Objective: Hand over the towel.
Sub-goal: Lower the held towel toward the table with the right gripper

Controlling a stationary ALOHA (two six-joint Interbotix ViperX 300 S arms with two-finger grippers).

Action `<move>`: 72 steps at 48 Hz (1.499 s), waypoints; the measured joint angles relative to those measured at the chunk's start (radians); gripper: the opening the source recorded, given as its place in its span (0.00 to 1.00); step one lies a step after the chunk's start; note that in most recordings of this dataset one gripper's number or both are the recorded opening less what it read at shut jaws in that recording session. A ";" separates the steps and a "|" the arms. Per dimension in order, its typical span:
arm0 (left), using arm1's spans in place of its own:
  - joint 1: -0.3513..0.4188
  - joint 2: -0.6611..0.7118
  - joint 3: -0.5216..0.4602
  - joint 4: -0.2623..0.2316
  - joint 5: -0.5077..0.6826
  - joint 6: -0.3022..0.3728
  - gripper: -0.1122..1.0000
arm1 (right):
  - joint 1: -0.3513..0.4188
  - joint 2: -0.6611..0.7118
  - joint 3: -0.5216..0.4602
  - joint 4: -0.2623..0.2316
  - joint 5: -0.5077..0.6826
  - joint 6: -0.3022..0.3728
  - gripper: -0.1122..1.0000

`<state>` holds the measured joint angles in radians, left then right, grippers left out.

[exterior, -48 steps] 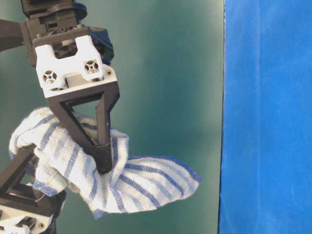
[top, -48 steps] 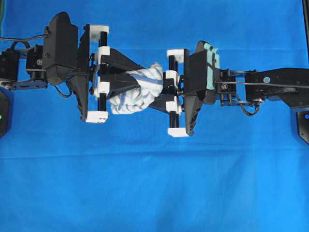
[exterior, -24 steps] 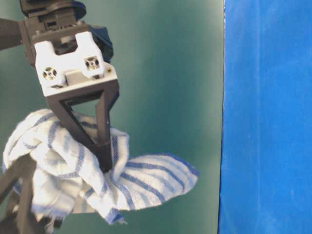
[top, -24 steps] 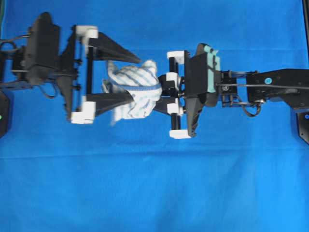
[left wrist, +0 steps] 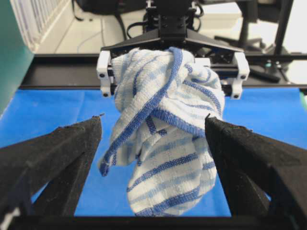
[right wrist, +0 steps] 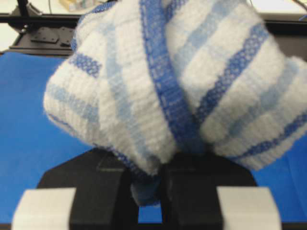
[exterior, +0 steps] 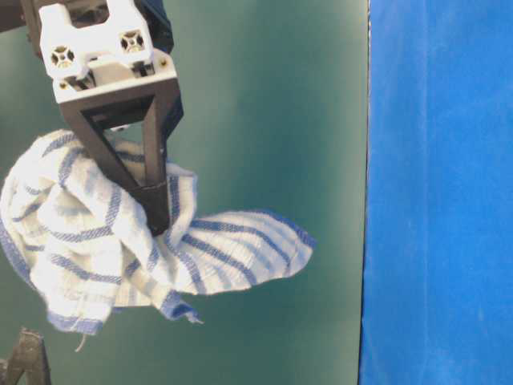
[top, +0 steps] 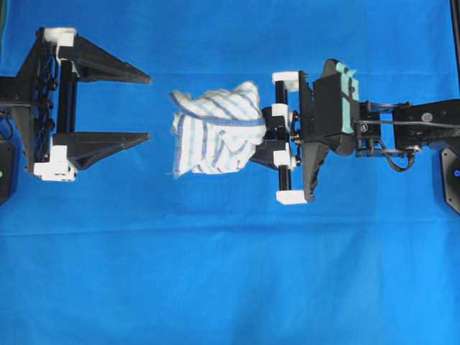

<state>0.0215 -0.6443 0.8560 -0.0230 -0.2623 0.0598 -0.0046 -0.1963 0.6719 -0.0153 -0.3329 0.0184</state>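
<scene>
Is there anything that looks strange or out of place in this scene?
Nothing stands out. The towel hangs bunched from the shut right gripper, clear of the open left gripper. One loose thread dangles at its hem; the blue tablecloth lies flat.

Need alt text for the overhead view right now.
The right pincer holds the bunched striped towel above the blue tablecloth. The left pincer stands open, apart from the towel.

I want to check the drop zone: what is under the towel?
Only the blue tablecloth lies under the towel, which hangs from the right gripper. The patch directly beneath it is clear.
</scene>
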 measured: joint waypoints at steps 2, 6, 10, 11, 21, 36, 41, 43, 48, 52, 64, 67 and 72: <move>0.000 0.002 0.000 0.000 0.000 0.000 0.93 | 0.002 0.002 0.000 0.002 0.017 0.000 0.20; 0.000 0.006 0.000 0.000 -0.002 0.000 0.93 | 0.000 0.005 -0.003 0.008 0.080 0.002 0.20; 0.000 0.011 0.000 -0.002 0.000 0.000 0.93 | 0.000 0.023 -0.021 0.017 0.163 0.003 0.20; 0.000 0.012 0.000 0.000 0.000 0.000 0.93 | 0.000 0.029 -0.026 0.020 0.184 0.003 0.20; 0.000 0.014 0.000 0.000 0.000 0.000 0.93 | 0.003 0.150 -0.124 0.026 0.466 0.003 0.20; 0.000 0.014 -0.002 0.000 0.000 0.000 0.93 | 0.003 0.373 -0.218 0.026 0.646 0.000 0.20; 0.000 0.014 0.000 0.000 0.000 0.000 0.93 | 0.003 0.436 -0.227 0.026 0.655 0.000 0.20; 0.000 0.014 0.000 0.000 0.000 0.003 0.93 | 0.002 0.451 -0.232 0.026 0.653 0.000 0.20; 0.000 0.014 0.000 -0.002 0.000 0.002 0.93 | 0.003 0.474 -0.239 0.028 0.652 0.000 0.20; 0.000 0.014 0.000 -0.002 0.000 0.003 0.93 | 0.003 0.485 -0.244 0.028 0.653 0.002 0.20; 0.000 0.014 0.000 0.000 0.000 0.003 0.93 | 0.005 0.486 -0.245 0.026 0.657 0.002 0.20; 0.000 0.014 0.000 -0.002 0.000 0.003 0.93 | 0.003 0.485 -0.245 0.028 0.657 0.002 0.20; 0.000 0.014 0.000 0.000 0.000 0.003 0.93 | 0.003 0.476 -0.245 0.028 0.660 0.002 0.20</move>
<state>0.0215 -0.6305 0.8560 -0.0230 -0.2623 0.0629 -0.0015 0.2792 0.4264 0.0123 0.3267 0.0199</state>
